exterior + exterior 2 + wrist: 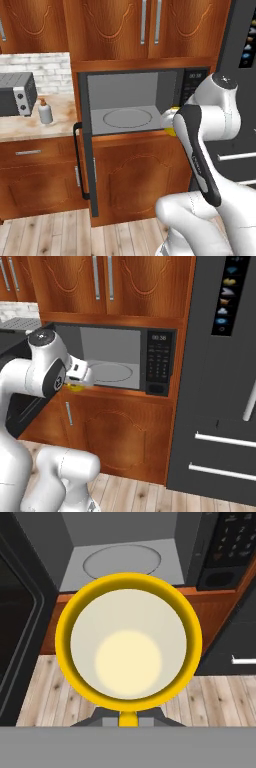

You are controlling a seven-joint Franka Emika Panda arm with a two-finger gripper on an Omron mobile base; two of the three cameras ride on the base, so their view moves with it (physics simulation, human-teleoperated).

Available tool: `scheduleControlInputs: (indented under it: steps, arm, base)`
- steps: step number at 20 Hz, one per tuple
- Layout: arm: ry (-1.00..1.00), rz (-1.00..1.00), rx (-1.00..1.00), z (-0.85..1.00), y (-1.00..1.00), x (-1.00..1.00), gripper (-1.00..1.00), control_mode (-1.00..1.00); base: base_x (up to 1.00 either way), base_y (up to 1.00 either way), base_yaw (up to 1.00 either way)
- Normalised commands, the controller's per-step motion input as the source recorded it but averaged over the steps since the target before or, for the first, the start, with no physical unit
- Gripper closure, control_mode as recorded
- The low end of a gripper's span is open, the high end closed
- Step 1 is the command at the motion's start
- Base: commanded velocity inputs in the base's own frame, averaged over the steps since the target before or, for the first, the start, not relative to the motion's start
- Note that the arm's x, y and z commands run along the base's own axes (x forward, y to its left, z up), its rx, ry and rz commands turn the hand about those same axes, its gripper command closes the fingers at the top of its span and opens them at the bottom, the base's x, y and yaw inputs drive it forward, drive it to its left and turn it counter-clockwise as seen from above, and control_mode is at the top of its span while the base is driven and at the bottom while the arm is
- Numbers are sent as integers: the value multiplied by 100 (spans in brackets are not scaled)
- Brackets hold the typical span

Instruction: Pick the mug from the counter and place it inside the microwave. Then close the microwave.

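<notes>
The mug (128, 644) looked like smooth glazed ceramic, yellow outside and pale cream within, faintly glossy. The microwave (131, 102) had a matt grey interior, a clear glass turntable (127, 118) and a black plastic-looking keypad panel (158, 362). The cabinets (131, 172) were polished reddish wood with carved panels and brushed-metal handles. The table (30, 125) showed beige marbled stone; the floor (45, 687) pale wood planks.

The microwave (132, 102) stands open, its door (86, 150) swung out to the left. The mug (128, 642) hangs in the hand (128, 717) just before the opening. Left on the surface (30, 127), a bottle (45, 111) stands beside the toaster oven (17, 93).
</notes>
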Motion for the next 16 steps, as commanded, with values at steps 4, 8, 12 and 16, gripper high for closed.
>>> scheduleControlInputs:
  steps: [4, 8, 12, 16]
  arm:
    - [0, 7, 0, 0, -7, 46, 100, -100]
    - [0, 6, 0, -22, 0, 35, 100, -100]
    - [-4, 6, 0, -37, 3, 59, 100, -100]
    - [-4, 4, -1, -12, 4, 62, 100, -100]
  base:
    - [0, 0, 0]
    - [0, 0, 0]
    - [0, 0, 0]
    - [0, 0, 0]
